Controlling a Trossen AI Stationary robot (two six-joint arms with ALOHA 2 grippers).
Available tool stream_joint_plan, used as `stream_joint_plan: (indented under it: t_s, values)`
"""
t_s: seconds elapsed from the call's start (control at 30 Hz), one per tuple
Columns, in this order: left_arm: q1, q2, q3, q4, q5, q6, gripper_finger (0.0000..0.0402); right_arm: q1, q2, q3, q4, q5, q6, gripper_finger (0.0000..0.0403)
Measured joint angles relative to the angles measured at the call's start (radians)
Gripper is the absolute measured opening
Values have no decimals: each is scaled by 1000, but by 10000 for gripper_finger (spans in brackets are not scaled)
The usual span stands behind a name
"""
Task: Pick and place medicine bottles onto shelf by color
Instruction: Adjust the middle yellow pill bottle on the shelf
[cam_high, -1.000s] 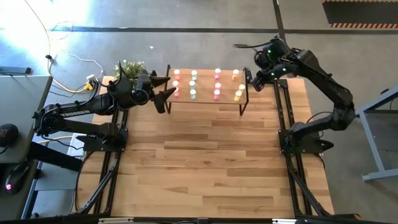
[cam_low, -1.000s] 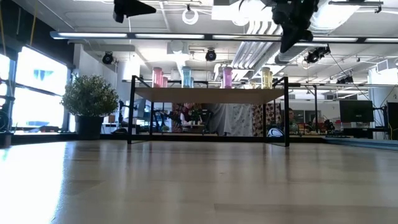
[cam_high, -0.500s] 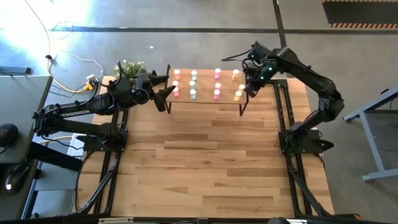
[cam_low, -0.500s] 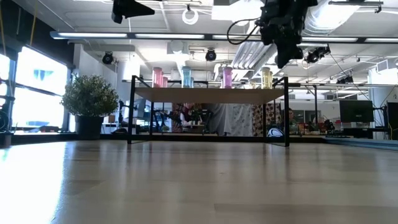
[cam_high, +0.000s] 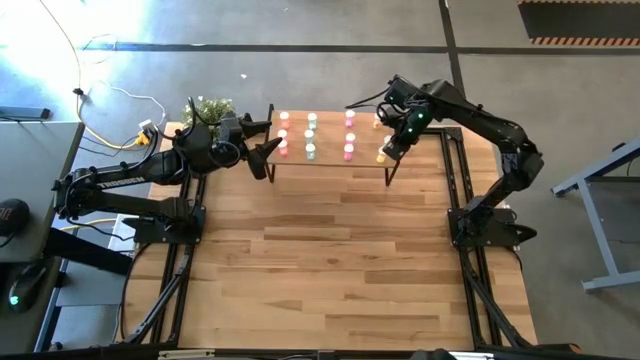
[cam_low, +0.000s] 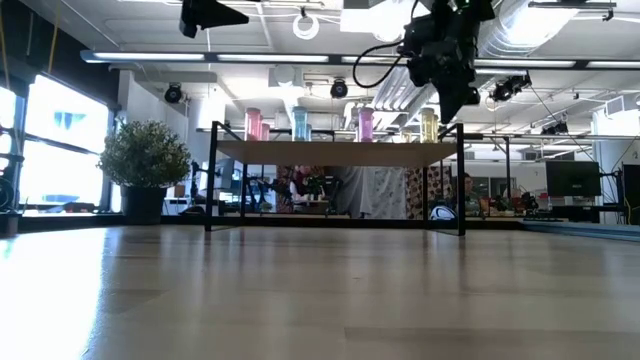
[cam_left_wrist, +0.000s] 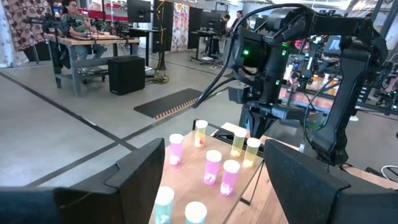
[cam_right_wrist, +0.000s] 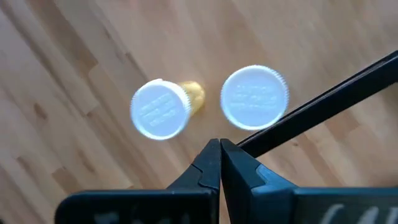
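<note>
The shelf (cam_high: 330, 142) stands at the table's far side on thin black legs. On its light wood top stand the medicine bottles in rows by color: salmon-red (cam_high: 284, 135), mint-green (cam_high: 311, 135), pink (cam_high: 349, 135) and yellow-orange (cam_high: 381, 140). My right gripper (cam_high: 390, 150) hangs over the shelf's right end, fingers shut (cam_right_wrist: 221, 155) and empty, pointing down. Just below it are two white-capped yellow-orange bottles (cam_right_wrist: 160, 109) (cam_right_wrist: 255, 98). My left gripper (cam_high: 268, 140) waits partly open (cam_left_wrist: 214, 152) and empty at the shelf's left end.
A small potted plant (cam_high: 208, 108) stands at the table's far left corner, behind my left arm. The shelf's black frame bar (cam_right_wrist: 323, 106) runs beside the yellow-orange bottles. The wood tabletop (cam_high: 330, 260) stretches in front of the shelf.
My right gripper has swung from beyond the shelf's right end toward the table's left, in over the yellow-orange bottles, and has come down a little. My left arm has kept still.
</note>
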Motion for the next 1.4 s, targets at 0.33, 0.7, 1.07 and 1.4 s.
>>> stream_joint_plan:
  t_s: [0.33, 0.7, 1.07, 1.4]
  values:
    - [0, 0, 0, 0, 0, 0, 266, 11, 1, 0, 41, 38, 35, 0]
    - [0, 0, 0, 0, 0, 7, 266, 11, 1, 0, 66, 58, 45, 0]
    - [0, 0, 0, 0, 0, 27, 266, 11, 9, 0, 78, 60, 61, 0]
    - [0, 0, 0, 0, 0, 27, 266, 11, 46, 0, 87, 83, 53, 0]
